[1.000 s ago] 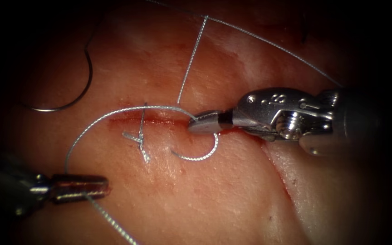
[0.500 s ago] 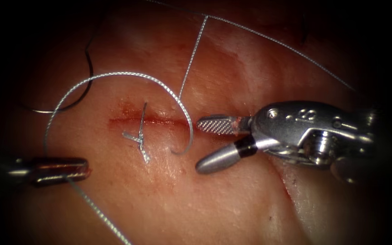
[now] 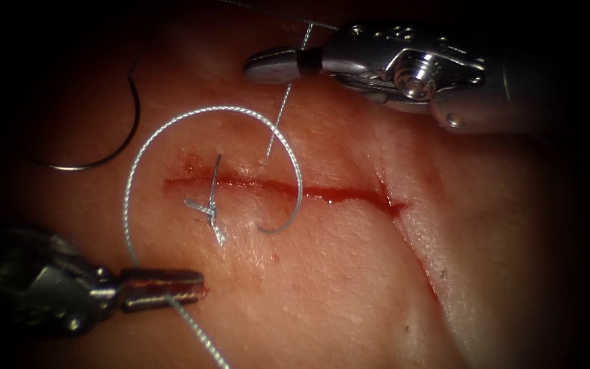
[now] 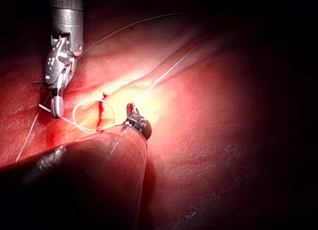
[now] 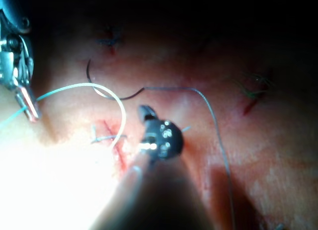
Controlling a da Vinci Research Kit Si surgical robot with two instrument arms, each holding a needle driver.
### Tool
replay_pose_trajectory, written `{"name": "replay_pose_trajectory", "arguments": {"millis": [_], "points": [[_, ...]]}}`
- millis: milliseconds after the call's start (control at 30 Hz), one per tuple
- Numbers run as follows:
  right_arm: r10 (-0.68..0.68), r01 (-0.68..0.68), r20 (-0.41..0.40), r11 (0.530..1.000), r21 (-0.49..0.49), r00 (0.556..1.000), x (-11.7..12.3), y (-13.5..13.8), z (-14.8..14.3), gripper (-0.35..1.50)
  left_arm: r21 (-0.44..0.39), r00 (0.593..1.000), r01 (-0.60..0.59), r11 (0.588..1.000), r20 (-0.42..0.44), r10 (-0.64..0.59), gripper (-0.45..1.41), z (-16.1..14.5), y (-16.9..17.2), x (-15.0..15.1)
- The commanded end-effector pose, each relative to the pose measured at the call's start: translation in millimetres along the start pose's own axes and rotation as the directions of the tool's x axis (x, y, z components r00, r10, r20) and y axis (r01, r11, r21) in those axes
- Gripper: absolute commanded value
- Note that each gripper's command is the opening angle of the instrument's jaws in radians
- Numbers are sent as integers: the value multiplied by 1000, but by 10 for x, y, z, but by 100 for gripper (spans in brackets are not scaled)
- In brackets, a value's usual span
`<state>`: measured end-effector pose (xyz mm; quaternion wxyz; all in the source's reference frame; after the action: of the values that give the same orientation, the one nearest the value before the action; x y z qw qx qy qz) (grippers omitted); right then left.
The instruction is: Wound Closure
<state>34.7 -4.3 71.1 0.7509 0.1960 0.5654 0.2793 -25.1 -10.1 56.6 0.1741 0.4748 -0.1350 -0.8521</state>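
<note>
Needle loose, far from right tool

The right arm's tool is bright, polished silver metal. Its smooth, rounded jaws taper to a blunt tip, and a narrow black band rings their base. Behind the band sits a sculpted wrist housing with stamped markings on its far face, several small rivets, and one large round pin with a recessed centre. A small screw head sits on the wide grey shaft that follows.

The left arm's tool looks darker. Its jaws are short, straight and flat-sided, tinted reddish brown with pale highlights along their edges. They join a dull grey wrist of stepped metal parts carrying one small round pin.
</note>
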Motion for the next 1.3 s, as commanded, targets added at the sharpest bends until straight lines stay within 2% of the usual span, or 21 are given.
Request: {"name": "replay_pose_trajectory", "arguments": {"millis": [33, 100, 233, 533, 733, 933, 1067, 1300], "points": [[-26, 26, 0, 1000, -6, 1000, -22, 15, 23, -35, 1, 1000, -1, 1000, -2, 1, -45, 6, 2, -1], [-21, 21, 12, 1000, -10, 1000, -43, 16, 31, -35, -1, 1000, -6, 1000, -4, 6, -45, 5, 0, -1], [-14, 14, 16, 1000, -7, 1000, -54, 5, 32, -35, 5, 1000, -10, 1000, 8, 10, -45, 7, -7, -7], [-5, 5, 1, 999, 37, 1000, -47, -21, 32, -35, 23, 999, -22, 1000, 48, 21, -45, 28, -15, -43], [4, -3, -19, 999, 53, 1000, -39, -32, 21, -35, -1, 998, -1, 1000, 62, 1, -45, 69, 4, -61], [9, -7, -26, 998, 62, 1000, -39, -44, 20, -35, -20, 999, 1, 1000, 39, 0, -45, 107, 1, -57], [16, -13, -39, 997, 73, 999, -37, -55, 20, -35, -29, 1000, -1, 1000, 20, 2, -45, 113, -4, -58], [43, -31, -91, 991, 130, 995, -15, -64, 25, -35, -57, 999, 19, 998, -29, -21, -45, 118, -3, -53]]}}
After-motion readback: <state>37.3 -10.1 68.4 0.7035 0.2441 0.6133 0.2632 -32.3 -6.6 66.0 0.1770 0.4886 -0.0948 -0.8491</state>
